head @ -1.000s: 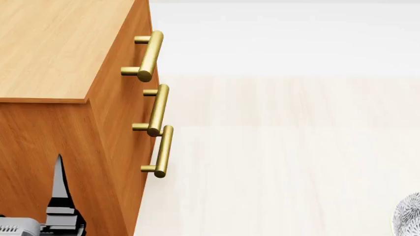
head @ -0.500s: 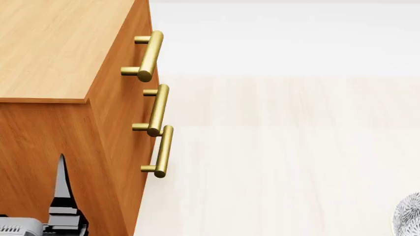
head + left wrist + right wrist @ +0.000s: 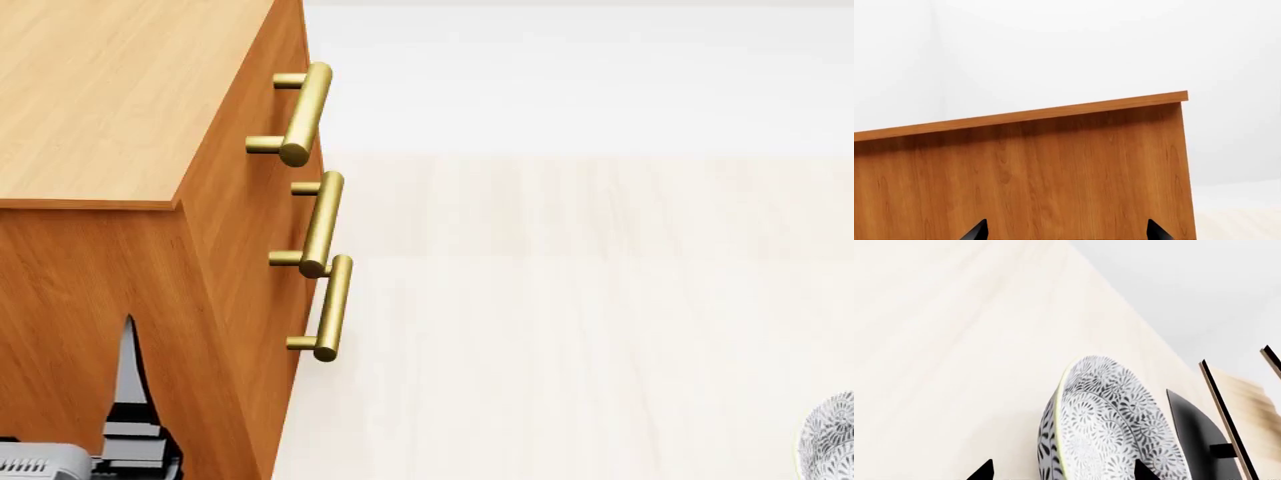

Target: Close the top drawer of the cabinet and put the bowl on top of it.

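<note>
A: Left gripper [image 3: 130,345] status?

B: Head view shows one dark finger [image 3: 128,380] standing up against the cabinet [image 3: 120,100] side panel, low at the frame edge. Left wrist view has two fingertips [image 3: 977,230] set wide apart, nothing between them, the panel straight ahead. So spread and empty. The cabinet's top edge and one vertical corner show there, with open white room past the corner.

A: Top drawer [image 3: 267,60]?

B: All three fronts sit flush in one plane, brass handles [image 3: 304,113] standing off in a row. Only the head view shows them. Wide bare tabletop [image 3: 574,330] on the handle side.

A: Right gripper [image 3: 1061,472]?

B: Out of the head view. In the right wrist view only two tips poke in at the frame edge, well apart, empty-handed. The bowl [image 3: 1111,425] is just ahead, between the tips' lines, cut off by the frame. Beyond it is a dark plate [image 3: 1197,440] and thin upright slats [image 3: 1224,415]; can't tell what they belong to.

A: Bowl in the head view?

B: A patterned sliver [image 3: 830,440] at the corner, far from the cabinet.
</note>
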### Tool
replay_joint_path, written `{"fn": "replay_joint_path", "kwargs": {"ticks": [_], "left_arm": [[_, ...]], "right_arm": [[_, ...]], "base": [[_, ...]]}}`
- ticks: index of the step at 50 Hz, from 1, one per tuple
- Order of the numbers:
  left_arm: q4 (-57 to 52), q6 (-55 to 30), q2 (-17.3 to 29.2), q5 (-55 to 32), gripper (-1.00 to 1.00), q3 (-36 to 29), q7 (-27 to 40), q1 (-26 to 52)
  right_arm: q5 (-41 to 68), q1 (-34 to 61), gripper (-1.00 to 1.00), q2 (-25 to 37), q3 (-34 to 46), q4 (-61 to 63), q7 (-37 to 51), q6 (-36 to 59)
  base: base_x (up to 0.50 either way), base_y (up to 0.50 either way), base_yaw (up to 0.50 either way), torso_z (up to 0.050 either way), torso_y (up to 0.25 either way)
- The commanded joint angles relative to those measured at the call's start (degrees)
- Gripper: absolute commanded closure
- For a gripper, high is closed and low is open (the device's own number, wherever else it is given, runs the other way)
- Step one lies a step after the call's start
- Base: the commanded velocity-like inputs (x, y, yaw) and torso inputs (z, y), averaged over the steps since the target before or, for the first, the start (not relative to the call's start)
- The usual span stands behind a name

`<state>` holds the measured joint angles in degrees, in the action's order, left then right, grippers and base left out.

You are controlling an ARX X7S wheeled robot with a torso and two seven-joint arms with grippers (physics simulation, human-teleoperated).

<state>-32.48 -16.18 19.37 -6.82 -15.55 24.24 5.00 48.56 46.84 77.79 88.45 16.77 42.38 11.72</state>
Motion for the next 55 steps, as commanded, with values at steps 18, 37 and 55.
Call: {"fn": "replay_joint_path", "kwargs": {"ticks": [18, 37, 55], "left_arm": [[0.1, 0.2, 0.3, -0.4, -1.00, -0.3, 0.4, 0.1], [0.1, 0.4, 0.6, -0.5, -1.00, -0.4, 0.7, 0.1], [0.1, 0.5, 0.8, -0.7, -1.00, -0.7, 1.0, 0.1]], "right_arm": [[0.2, -1.2, -1.00, -0.3, 0.2, -1.6, -0.3, -1.5], [0.6, -2.3, -1.00, -2.1, 0.2, -4.6, -1.0, -3.5], [0.8, -2.9, -1.00, -1.9, 0.2, -5.1, -0.9, -4.1]], "base": [[0.00, 0.00, 0.00, 0.000, 0.000], [0.00, 0.00, 0.00, 0.000, 0.000], [0.00, 0.00, 0.00, 0.000, 0.000]]}}
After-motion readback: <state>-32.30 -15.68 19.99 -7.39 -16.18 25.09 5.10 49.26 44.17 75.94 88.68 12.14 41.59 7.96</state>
